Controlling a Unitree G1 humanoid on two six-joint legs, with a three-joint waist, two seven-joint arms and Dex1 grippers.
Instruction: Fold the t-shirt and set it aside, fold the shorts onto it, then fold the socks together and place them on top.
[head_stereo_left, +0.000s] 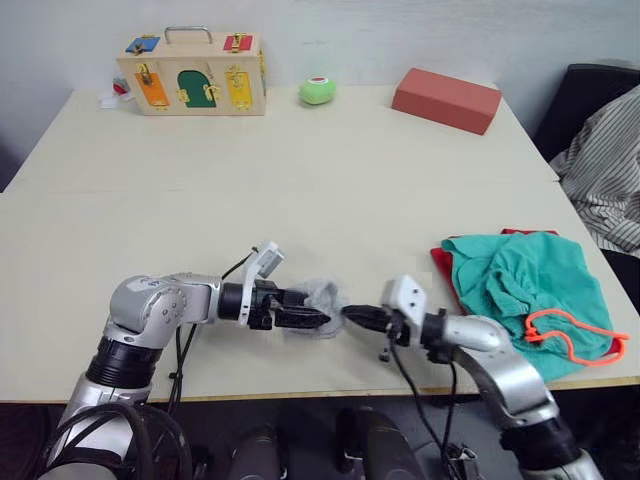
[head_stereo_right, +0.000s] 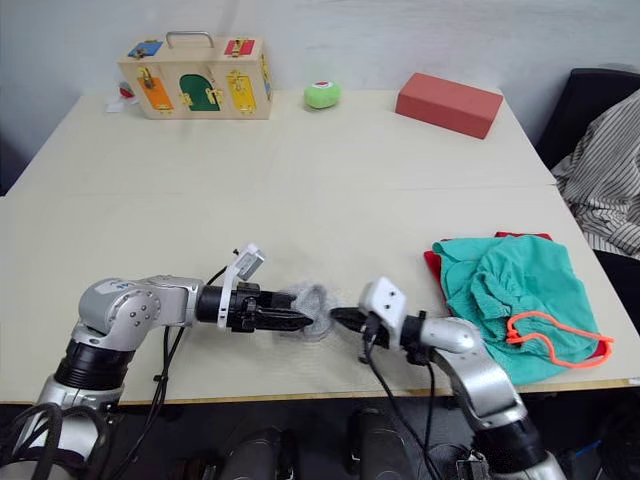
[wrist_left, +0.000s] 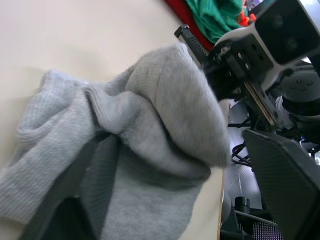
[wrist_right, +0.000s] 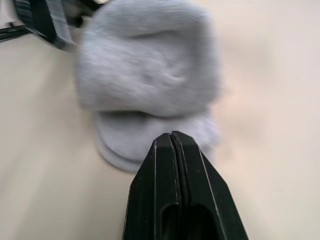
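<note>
Socks lie bunched in a grey heap near the front edge of the worktop, between the two grippers. The left gripper reaches in from the left with its fingers parted and the knit lying over and between them; the left wrist view shows one dark finger under a fold of sock. The right gripper comes from the other side, its fingers pressed together with nothing between them, the tip at the edge of the heap; whether it touches the knit is not clear.

Over to the right, near the front corner, the shorts lie crumpled on top of the t-shirt, which peeks out as a red strip along their left and far edges. The orange drawstring loops across the near right part of the shorts.

At the far edge stand a wooden latch box with coloured doors and a metal handle, a green ball beside it, and a salmon block farther right. Striped cloth hangs over a black chair to the right of the worktop.
</note>
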